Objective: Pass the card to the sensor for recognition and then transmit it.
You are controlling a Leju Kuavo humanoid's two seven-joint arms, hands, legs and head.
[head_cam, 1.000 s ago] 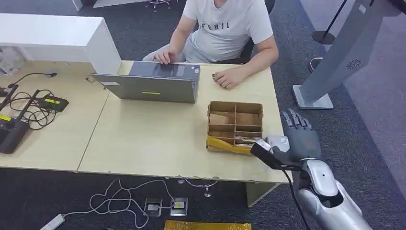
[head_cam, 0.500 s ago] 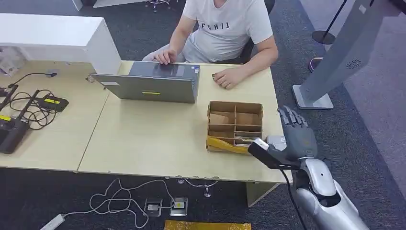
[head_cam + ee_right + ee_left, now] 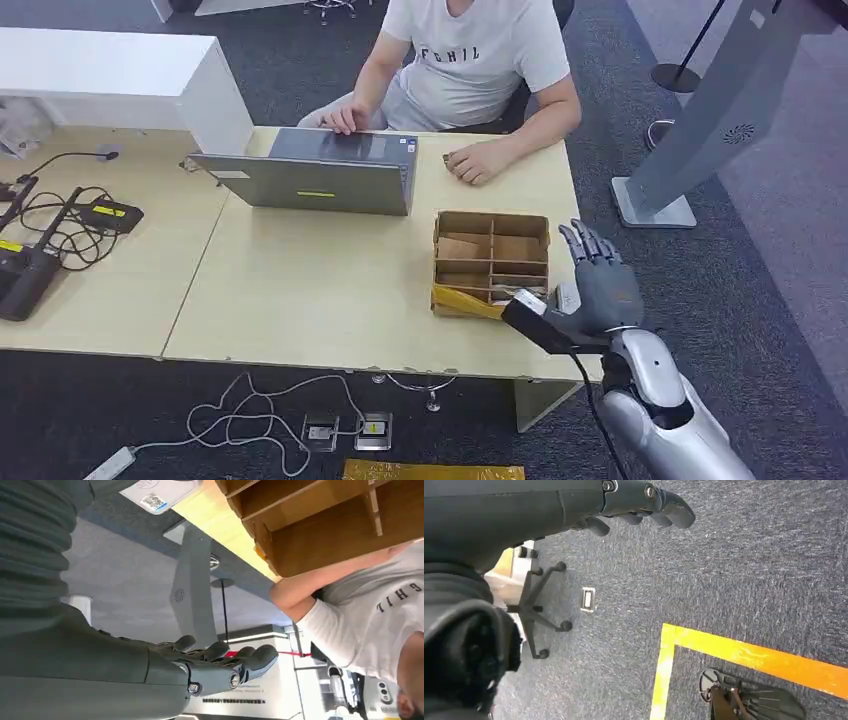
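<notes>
Right hand point(image 3: 598, 292) spread, holding nothing, just beside the box point(image 3: 491, 262) at the desk corner. Card point(image 3: 159, 493) is in a slot of the box, we think. We should reach in and pinch its edge.

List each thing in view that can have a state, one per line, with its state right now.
right hand: raised beside the cardboard box, fingers apart, holding nothing visible.
left hand: hanging over the carpet, fingers extended, holding nothing.
cardboard box: topless, dividers showing, on the desk.
laptop: lid open, a person's hand on it.
card: in a slot of the cardboard box.
</notes>
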